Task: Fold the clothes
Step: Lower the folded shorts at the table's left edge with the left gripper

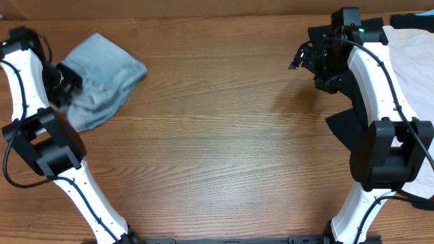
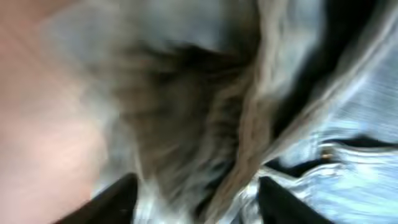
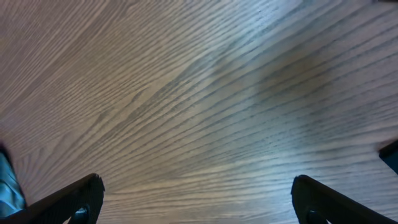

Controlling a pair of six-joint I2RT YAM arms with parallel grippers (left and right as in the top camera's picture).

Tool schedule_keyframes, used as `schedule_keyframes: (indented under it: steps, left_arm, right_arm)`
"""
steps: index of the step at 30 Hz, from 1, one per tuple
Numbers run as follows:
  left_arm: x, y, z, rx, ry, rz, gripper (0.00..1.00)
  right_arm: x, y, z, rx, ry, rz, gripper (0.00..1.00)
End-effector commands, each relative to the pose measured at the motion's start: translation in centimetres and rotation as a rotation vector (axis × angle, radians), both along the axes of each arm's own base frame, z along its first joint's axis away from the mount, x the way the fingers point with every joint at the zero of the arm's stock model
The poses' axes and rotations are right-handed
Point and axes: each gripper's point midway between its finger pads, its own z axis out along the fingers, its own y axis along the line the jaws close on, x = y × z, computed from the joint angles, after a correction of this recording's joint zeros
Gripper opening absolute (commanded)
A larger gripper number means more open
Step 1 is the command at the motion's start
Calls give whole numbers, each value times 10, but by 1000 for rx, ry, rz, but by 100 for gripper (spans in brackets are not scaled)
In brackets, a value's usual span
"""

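Two fingers [image 2: 115,199] spread apart, not pinched: that's the left gripper [image 2: 196,202], nose-down in the denim shorts [image 1: 108,68], with a bunched seam filling the gap and a little rivet off to the right. The wrist view is smeared, so I can't tell if any fabric is actually caught. The shorts sit crumpled in a loose heap at the far-left part of the table [image 1: 217,135], nowhere near flat. Way over on the other side the right gripper [image 1: 302,57] hangs wide apart over bare wood, holding nothing, with a cream-white garment [image 1: 417,68] lying beside its arm at the right edge. My read: this is the very start, getting hold of the shorts. Next move needs a firm pinch on a hem or waistband, then a pull toward the middle so both arms can flatten it.
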Motion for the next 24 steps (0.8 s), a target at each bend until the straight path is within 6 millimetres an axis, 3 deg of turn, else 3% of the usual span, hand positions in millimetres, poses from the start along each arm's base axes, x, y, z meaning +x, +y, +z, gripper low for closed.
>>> schedule_keyframes:
  steps: [1,5,9,12,16,20,24]
  left_arm:
    - [-32,42,14,217,142,-33,68]
    - [-29,45,14,195,109,-55,66]
    - [-8,32,24,127,3,-157,64]
    - [15,16,48,86,-121,-300,65]
    - [40,-8,94,128,-252,-518,70]
    - [60,-50,116,170,-320,-773,76]
    - [73,-102,104,173,-311,-1042,80]
  right_arm:
    - [2,-1,14,-9,-44,1,100]
    - [4,-1,14,-8,-53,1,100]
    - [1,-1,13,-8,-42,2,100]
    - [0,-1,13,-8,-38,2,100]
    - [0,-1,13,-8,-36,2,100]
    - [0,-1,13,-8,-36,2,100]
    - [-1,-1,13,-8,-33,2,100]
